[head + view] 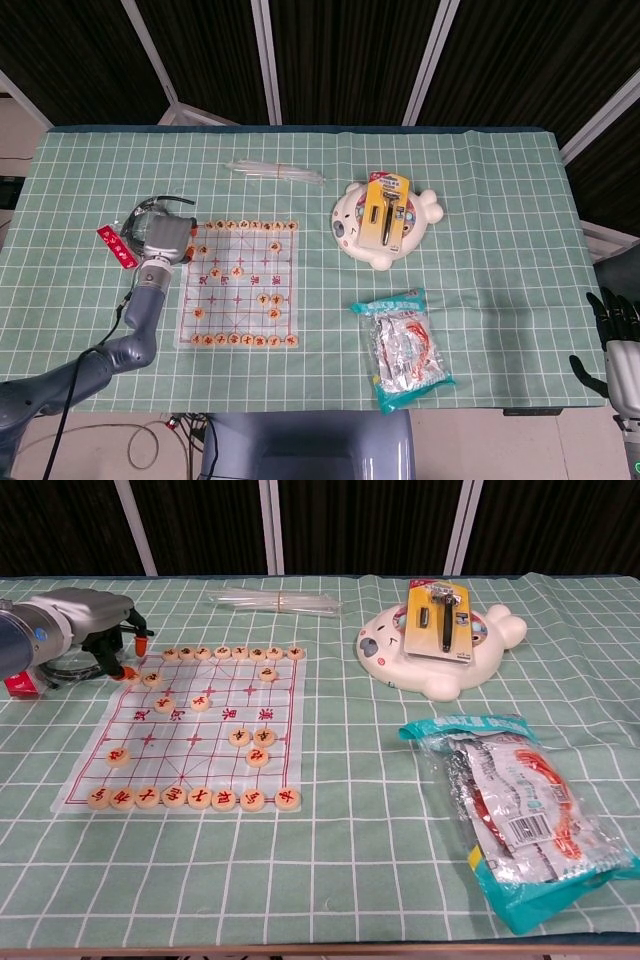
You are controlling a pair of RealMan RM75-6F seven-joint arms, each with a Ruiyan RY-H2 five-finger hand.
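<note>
My left hand (pixel 165 240) hovers at the far left corner of a clear Chinese chess board (pixel 240 318). In the chest view the left hand (pixel 92 620) points its orange-tipped fingers (pixel 128 666) down, just above the round pieces (pixel 133 677) at that corner. I see nothing held in it. Wooden pieces line the board's (pixel 160 755) far and near rows, with several scattered between. My right hand (pixel 615 345) hangs off the table's right edge, fingers spread and empty; the chest view does not show it.
A coiled black cable (pixel 143 208) and a red packet (pixel 115 246) lie left of the board. A clear plastic pack (pixel 276 602) lies at the back. A white seal-shaped dish (pixel 400 660) carries a carded razor (pixel 438 618). A snack bag (pixel 515 815) lies front right.
</note>
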